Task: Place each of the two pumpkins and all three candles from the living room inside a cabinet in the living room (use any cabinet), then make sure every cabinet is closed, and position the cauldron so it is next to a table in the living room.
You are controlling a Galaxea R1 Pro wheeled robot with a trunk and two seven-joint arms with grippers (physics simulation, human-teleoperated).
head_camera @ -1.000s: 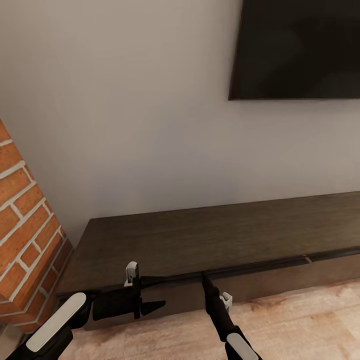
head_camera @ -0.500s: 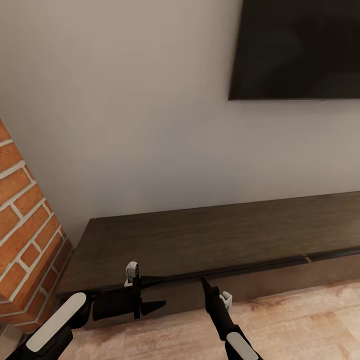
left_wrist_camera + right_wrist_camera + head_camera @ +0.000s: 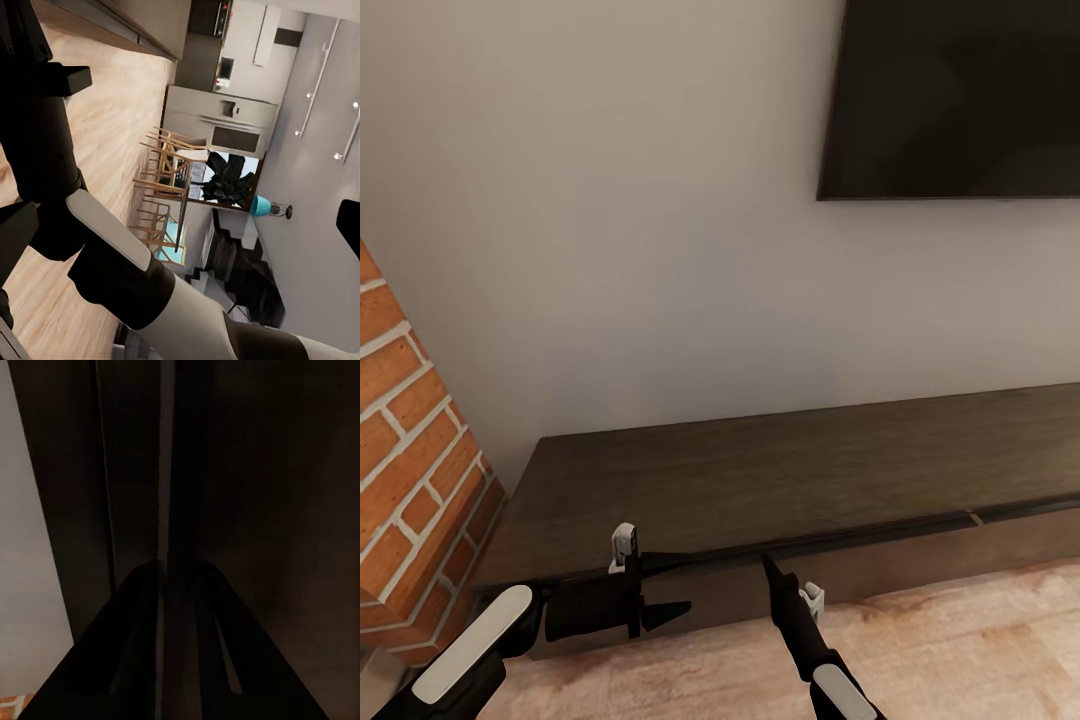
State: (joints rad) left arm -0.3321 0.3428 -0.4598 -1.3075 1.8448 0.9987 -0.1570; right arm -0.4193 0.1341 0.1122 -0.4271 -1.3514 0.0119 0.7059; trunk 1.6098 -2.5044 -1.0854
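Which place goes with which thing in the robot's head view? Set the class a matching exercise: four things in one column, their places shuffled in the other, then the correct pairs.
Things:
1. cabinet
2. dark screen
3. brick column
4. right hand

Places:
A. at the left edge of the view, beside the cabinet's end
B. high on the wall, upper right
C. low along the wall, standing on the wood floor
D. at the front top edge of the cabinet

Pairs: 1-C, 2-B, 3-A, 4-D
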